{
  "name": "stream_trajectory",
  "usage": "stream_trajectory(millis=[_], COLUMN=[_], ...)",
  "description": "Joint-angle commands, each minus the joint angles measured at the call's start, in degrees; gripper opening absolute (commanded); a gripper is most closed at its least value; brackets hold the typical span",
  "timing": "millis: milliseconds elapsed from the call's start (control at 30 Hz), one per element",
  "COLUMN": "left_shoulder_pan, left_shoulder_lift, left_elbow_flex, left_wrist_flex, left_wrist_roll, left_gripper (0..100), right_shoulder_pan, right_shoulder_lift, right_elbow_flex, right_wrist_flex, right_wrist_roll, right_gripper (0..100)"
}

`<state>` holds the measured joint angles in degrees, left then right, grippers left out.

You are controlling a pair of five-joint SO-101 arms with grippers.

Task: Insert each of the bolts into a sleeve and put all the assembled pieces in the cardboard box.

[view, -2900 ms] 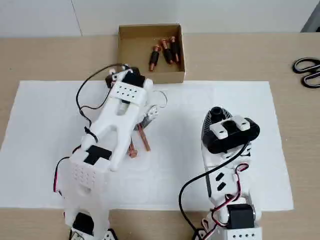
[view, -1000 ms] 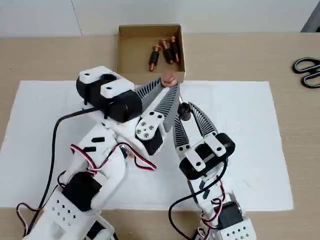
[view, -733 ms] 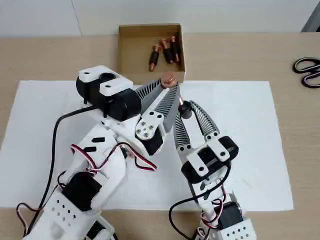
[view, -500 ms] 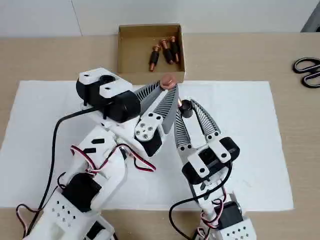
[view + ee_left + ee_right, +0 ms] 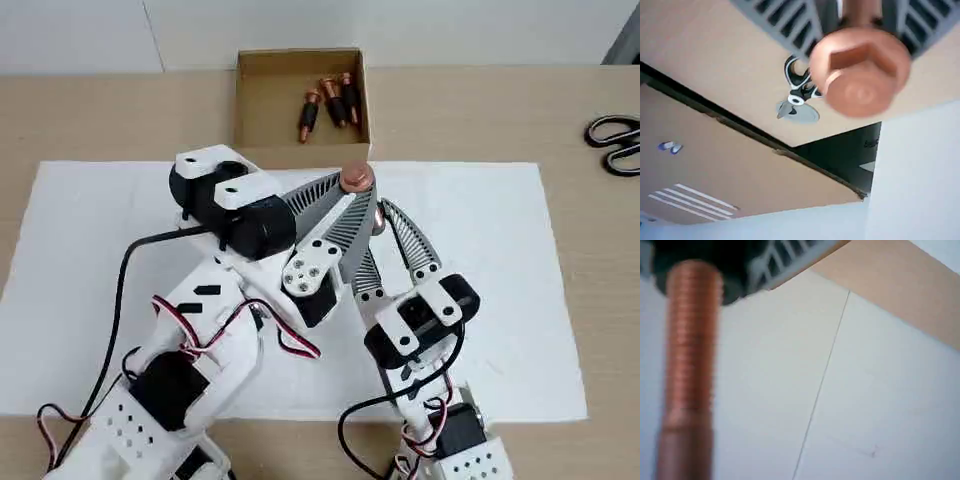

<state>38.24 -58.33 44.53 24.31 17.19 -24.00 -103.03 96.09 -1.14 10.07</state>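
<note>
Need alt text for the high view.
Over a white sheet, the left gripper holds a copper bolt head-up, the right gripper just beside it. Behind, a cardboard box holds three assembled pieces; scissors lie far right.

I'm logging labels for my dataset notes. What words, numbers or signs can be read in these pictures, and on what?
No text can be read.
Dark panel in the left wrist view: faint pale marks, too blurred to read.
Cardboard box, bolt, sleeve, white sheet, scissors: no print on them.
</note>
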Motion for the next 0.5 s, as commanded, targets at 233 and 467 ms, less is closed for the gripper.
stream_trajectory(millis=[233, 467], left_shoulder_pan=[0.35, 0.26], left_shoulder_lift=[-0.62, -0.44], left_elbow_flex=[-0.04, 0.57], left_wrist_flex=[-4.57, -4.66], left_wrist_roll=[-5.63, -8.26], left_gripper=[1, 1], right_shoulder_pan=[-0.4, -0.4], right_shoulder_lift=[-0.84, -0.84], right_elbow_flex=[0.35, 0.35], right_wrist_flex=[-1.63, -1.54], right_wrist_roll=[0.44, 0.44], right_gripper=[0.4, 0.4])
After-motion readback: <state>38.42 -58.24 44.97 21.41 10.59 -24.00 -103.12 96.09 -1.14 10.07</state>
